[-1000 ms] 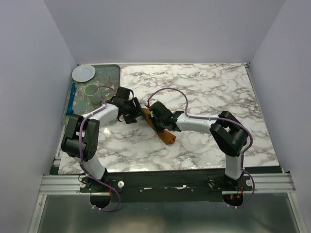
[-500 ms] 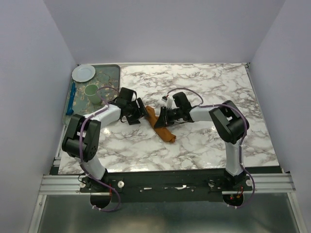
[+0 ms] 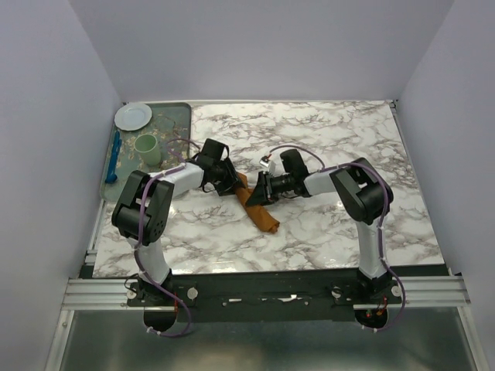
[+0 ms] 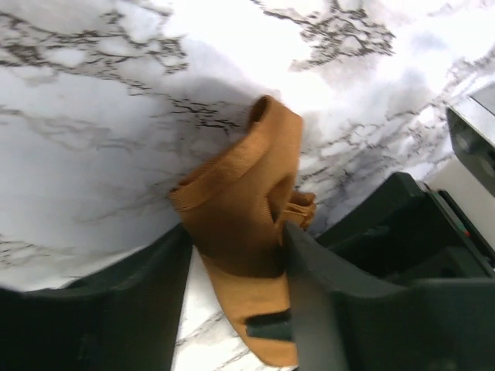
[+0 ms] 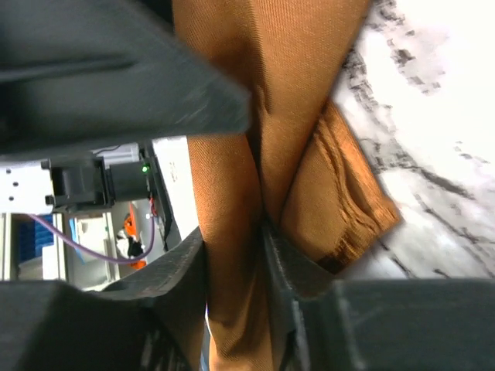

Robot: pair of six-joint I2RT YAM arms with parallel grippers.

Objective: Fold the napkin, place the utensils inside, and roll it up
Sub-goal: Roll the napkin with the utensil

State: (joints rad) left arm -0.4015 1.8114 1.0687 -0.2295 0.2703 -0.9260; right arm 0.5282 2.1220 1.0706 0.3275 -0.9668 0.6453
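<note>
The napkin (image 3: 263,214) lies rolled up in the middle of the tabletop (image 3: 325,139). No fork shows; maybe it is inside. The right fingers (image 5: 309,309) pinch it. The left fingers (image 4: 116,309) sit wide around its far end; I cannot tell if they squeeze. Looks almost done.

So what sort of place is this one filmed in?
Likely a lab robot test cell, not a real dining room: plain walls box in a marble-patterned tabletop, with an aluminium rail along its near edge.

Plain lavender walls (image 3: 263,46) are boxing in a marble-patterned tabletop (image 3: 340,139), marking this as a robotics lab's test cell. A cabled left arm (image 3: 174,178) and right arm (image 3: 321,183) are standing bolted to an aluminium rail (image 3: 433,290) along its near edge.
</note>
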